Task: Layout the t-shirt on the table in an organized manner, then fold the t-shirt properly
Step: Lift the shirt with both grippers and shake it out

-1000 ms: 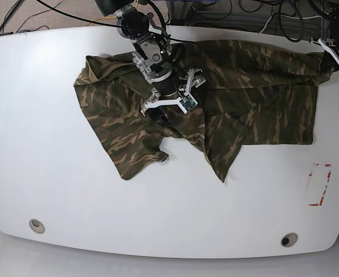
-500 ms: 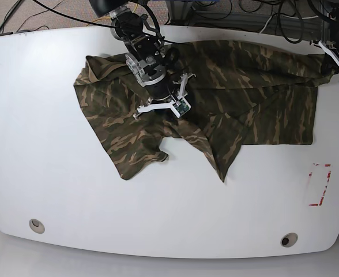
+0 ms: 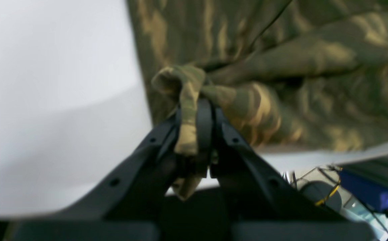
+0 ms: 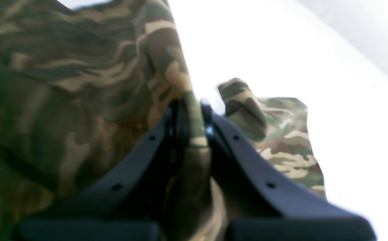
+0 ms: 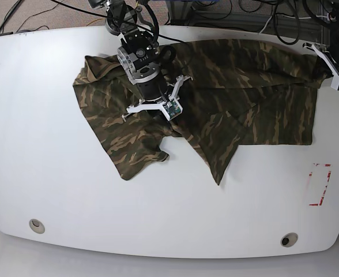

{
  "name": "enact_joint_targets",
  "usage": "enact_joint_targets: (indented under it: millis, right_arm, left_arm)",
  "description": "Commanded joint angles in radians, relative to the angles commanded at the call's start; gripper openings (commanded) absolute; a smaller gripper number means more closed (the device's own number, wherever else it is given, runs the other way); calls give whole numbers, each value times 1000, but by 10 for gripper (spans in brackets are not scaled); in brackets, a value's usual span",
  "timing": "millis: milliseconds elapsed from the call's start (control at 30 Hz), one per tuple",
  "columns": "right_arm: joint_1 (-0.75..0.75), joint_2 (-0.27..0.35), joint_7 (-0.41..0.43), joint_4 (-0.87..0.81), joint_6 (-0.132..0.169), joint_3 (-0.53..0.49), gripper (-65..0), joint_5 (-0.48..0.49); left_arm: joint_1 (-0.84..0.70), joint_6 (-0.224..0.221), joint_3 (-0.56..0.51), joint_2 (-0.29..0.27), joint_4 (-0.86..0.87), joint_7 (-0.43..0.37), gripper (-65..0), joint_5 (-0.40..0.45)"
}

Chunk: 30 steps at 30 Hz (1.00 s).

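The camouflage t-shirt [image 5: 238, 98] lies crumpled across the back half of the white table [image 5: 60, 190], with a pointed flap reaching toward the front. My right gripper [image 5: 157, 115] sits over the shirt's middle-left part and is shut on a fold of the t-shirt [image 4: 194, 134]. My left gripper [image 5: 326, 64] is at the far right edge of the table, shut on a bunched corner of the t-shirt [image 3: 188, 110]. Cloth shows between the closed fingers in both wrist views.
A red tape outline [image 5: 320, 184] marks the table's right side. Two round grommet holes [image 5: 37, 225] [image 5: 289, 239] sit near the front edge. Cables and gear lie behind the table's back edge [image 5: 233, 11].
My right gripper has moved left and slightly toward the front, dragging the shirt's middle with it. The pointed flap has shifted left. The left gripper has stayed put at the right edge.
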<state>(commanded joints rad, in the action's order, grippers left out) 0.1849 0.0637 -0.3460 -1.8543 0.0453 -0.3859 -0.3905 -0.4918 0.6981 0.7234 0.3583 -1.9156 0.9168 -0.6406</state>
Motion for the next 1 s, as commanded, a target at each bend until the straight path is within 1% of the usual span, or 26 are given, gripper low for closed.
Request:
enact_joint_targets:
  millis: [100,167,200,233,333,400,533,567,600,633,667,733,767,800,833,867,900,967,1000]
  right_arm:
    - [-6,15,-14,-21,6,35,-648,2]
    - [-28,17,-21,-28,46,83,-648,25]
    - [-35,17,-23,-28,58,97,-648,34]
    - [-52,20,-32,-25,86,135,-648,58]
    - [-91,20,-57,-20,144,209,-648,103]
    - [-129,18,-83,-20,201,259,-648,138]
    - [-215,21,-146,-18,301,333,-648,178]
    - [-249,23,-167,-18,341,354,-648,189]
    - [-272,23,-183,-17,367,371,-648,193]
    - [-304,23,-201,-12,399,388,-648,193]
    - [-318,23,-207,-11,411,394,-648,193]
    - [-417,23,-245,6,493,445,-648,195]
    - [-442,23,-252,12,509,457,-647,193]
    - [-505,25,-270,25,545,480,-647,192]
    - [-549,29,-285,35,572,496,-647,192]
    - [-582,38,-301,41,591,502,-645,192]
    - [-634,52,-321,46,617,508,-645,192]
    - [-738,78,-371,58,651,508,-645,192]
    - [-804,92,-400,68,653,508,-645,192]
  left_arm:
    - [54,0,-6,6,0,0,-637,8]
    - [107,0,-21,6,0,0,-637,38]
    - [123,0,-28,6,0,0,-637,48]
    - [166,0,-43,6,0,0,-637,69]
    - [241,-2,-72,6,0,0,-637,110]
    - [293,-8,-87,6,0,0,-637,132]
    - [416,-10,-109,6,0,2,-637,147]
    - [457,-10,-117,6,-2,2,-637,147]
    - [486,-12,-123,6,-2,3,-637,147]
    - [526,-18,-132,6,-2,12,-637,147]
    - [545,-22,-135,6,-2,18,-637,147]
    - [684,-70,-155,8,-9,87,-637,147]
    - [717,-79,-157,8,-14,104,-637,147]
    - [790,-96,-160,8,-21,137,-637,147]
    - [842,-105,-163,8,-26,155,-637,147]
    - [882,-111,-166,8,-28,167,-637,146]
    - [936,-116,-176,8,-29,184,-637,144]
    - [1049,-131,-196,8,-29,216,-637,146]
    - [1114,-143,-204,8,-29,235,-637,146]
